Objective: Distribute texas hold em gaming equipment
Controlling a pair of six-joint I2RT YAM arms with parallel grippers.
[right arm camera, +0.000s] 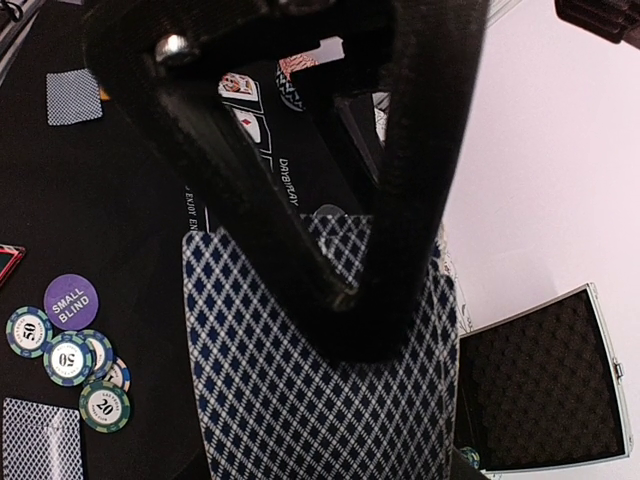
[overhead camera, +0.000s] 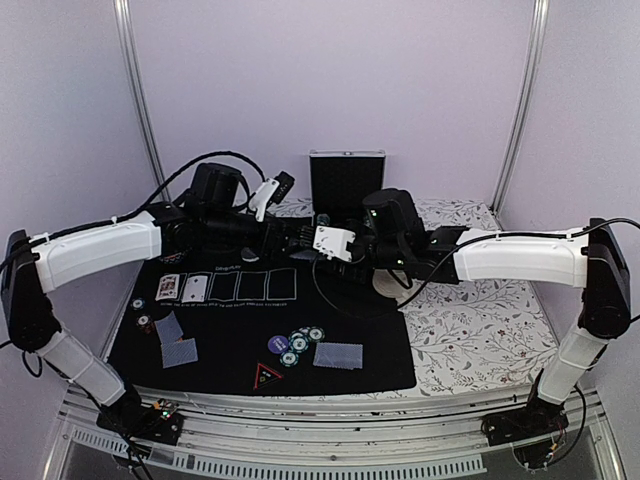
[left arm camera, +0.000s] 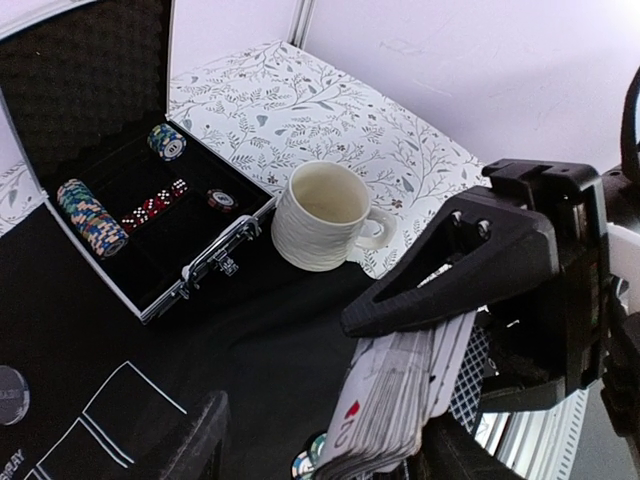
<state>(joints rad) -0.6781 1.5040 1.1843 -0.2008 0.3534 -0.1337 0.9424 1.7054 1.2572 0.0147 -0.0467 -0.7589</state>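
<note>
My right gripper (overhead camera: pixel 335 243) is shut on a thick deck of playing cards (right arm camera: pixel 300 400), blue-diamond back up under its upper finger (right arm camera: pixel 370 320). The left wrist view shows the same deck (left arm camera: pixel 400 390) edge-on, a red-pipped card at its face, pinched by the right gripper's fingers (left arm camera: pixel 470 270). My left gripper (left arm camera: pixel 325 425) stands open around the deck's lower end without clamping it. On the black mat (overhead camera: pixel 230 330) lie two face-up cards (overhead camera: pixel 182 288), face-down cards (overhead camera: pixel 338 355) (overhead camera: pixel 175 340), green-edged chips (overhead camera: pixel 300 343) (right arm camera: pixel 70 360) and a purple small-blind button (right arm camera: pixel 71 301).
An open metal case (left arm camera: pixel 210 260) at the back holds a chip stack (left arm camera: pixel 92 217), dice and loose chips. A cream mug (left arm camera: pixel 320 215) stands right beside it on the floral cloth (overhead camera: pixel 480 310). The case's foam lid (overhead camera: pixel 347 178) stands upright behind both grippers.
</note>
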